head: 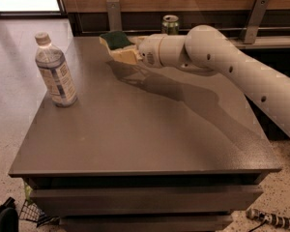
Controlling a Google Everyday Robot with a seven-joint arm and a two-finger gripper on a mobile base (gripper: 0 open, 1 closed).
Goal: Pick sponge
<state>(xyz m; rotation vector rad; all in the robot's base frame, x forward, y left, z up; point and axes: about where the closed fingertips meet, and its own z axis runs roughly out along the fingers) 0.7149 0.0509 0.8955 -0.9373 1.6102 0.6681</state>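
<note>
Sponge (116, 39): upper middle of the frame, over the far edge of the worktop (135, 139), just left of the arm's wrist.
Sponge face: dark green scouring side up, with a thin strip of pale foam showing along its left edge.
Sponge long axis: runs left to right across the frame, dipping a little toward the right, roughly in line with the claw.
Claw (120, 47): reaches in from the right and pinches the sponge at its right end; the sponge's pale yellow foam shows below its green face.
Arm (232, 62): white and thick, sloping from the right edge of the frame up to the wrist, with its shadow lying on the worktop beneath.
Bottle (55, 71): clear plastic with a white cap on and a printed label, standing upright at the left side of the worktop, well apart from the sponge; how full it is cannot be told.
Can (170, 24): green with a silver top, upright at the far edge just behind the wrist; its lower part is hidden by the arm, and whether it is opened cannot be told.
Wire basket (34, 211): lower left on the floor, mostly hidden under the worktop, contents not readable.
Striped object (273, 219): lower right on the floor, too small to tell what it is.
Sponge's right end: covered by the claw, so its full length is not visible.
</note>
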